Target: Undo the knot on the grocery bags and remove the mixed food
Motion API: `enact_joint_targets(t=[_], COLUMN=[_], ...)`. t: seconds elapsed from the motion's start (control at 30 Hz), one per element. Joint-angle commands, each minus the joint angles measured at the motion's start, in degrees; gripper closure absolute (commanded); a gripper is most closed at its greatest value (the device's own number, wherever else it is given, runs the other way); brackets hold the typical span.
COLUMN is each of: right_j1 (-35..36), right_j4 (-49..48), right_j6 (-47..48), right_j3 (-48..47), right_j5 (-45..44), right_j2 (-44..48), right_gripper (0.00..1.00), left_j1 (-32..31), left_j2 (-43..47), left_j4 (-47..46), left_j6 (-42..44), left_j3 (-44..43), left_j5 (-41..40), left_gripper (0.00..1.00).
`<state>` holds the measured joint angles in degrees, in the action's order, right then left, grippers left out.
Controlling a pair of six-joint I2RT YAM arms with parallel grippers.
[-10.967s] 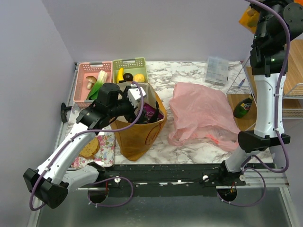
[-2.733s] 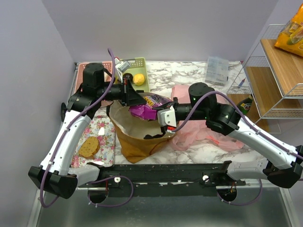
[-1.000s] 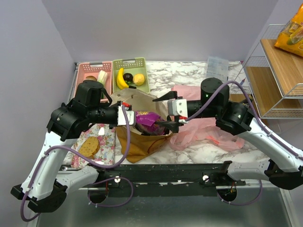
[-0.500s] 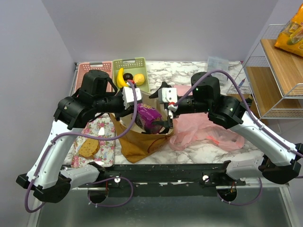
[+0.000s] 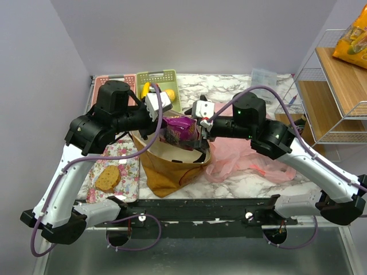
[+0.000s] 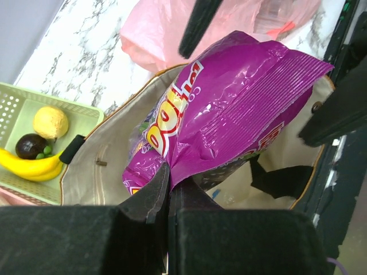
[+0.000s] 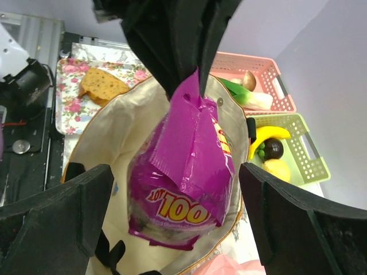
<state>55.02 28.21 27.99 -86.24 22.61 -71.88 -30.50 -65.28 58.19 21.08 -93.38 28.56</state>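
Purple packet [image 6: 229, 97] hangs pinched in left hand [image 6: 168, 184], above yellow tote [image 5: 166, 172].

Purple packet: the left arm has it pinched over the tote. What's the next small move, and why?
Probably close the right gripper on the packet. The left gripper is shut on one end of the purple packet, whose lower end looks to hang within the mouth of the yellow tote. The right gripper stands open on either side, gripping nothing, so it can take the packet over from the left.
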Motion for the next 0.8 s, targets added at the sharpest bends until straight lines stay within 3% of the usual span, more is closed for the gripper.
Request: enact_joint_targets(t=[0.0, 0.1, 0.2, 0.3, 0.37, 0.4, 0.47, 0.5, 0.6, 0.77], right_j1=[0.1, 0.1, 0.1, 0.0, 0.1, 0.0, 0.1, 0.1, 0.0, -0.1], right_j4=[-9.3, -8.7, -8.6, -8.9, -8.9, -8.8, -9.0, -9.3, -10.5, -14.3], right_j6=[-3.8, -3.5, -3.6, -5.0, -6.4, -7.0, -7.9, -8.7, -12.6, -17.9], right_j3=[3.5, 2.5, 1.9, 1.4, 0.8, 0.5, -0.3, -0.8, -3.5, -9.4], right_j5=[-4.8, -5.6, -5.8, -6.9, -8.6, -9.4, -10.5, -11.1, -14.2, -18.8], right_j2=[0.0, -2.0, -2.2, -1.5, -1.0, -0.8, 0.0, 0.4, 1.0, 0.6], right_gripper=[0.04, 0.15, 0.43, 0.77, 0.98, 0.99, 0.99, 0.99, 0.99, 0.99], left_j1=[-0.2, -0.2, -0.2, 0.0, 1.2, 2.6, 7.1, 10.4, 16.8, 17.2], left_j2=[0.9, 0.4, 0.5, 1.6, 2.6, 3.2, 4.7, 6.0, 9.3, 10.4], left_j4=[-6.5, -6.3, -6.2, -7.0, -8.6, -9.9, -13.1, -15.8, -22.7, -21.5], left_j6=[-6.0, -7.5, -7.7, -8.8, -11.1, -13.0, -17.0, -18.8, -20.5, -13.6], left_j3=[-3.7, -5.0, -5.1, -3.7, -2.1, -0.9, 1.7, 3.9, 10.2, 15.9], left_j5=[4.6, 4.8, 4.6, 3.4, 3.3, 3.2, 4.4, 5.4, 4.8, 5.9], left_gripper=[1.0, 1.0, 1.0, 0.97, 0.55, 0.37, 0.21, 0.17, 0.16, 0.23])
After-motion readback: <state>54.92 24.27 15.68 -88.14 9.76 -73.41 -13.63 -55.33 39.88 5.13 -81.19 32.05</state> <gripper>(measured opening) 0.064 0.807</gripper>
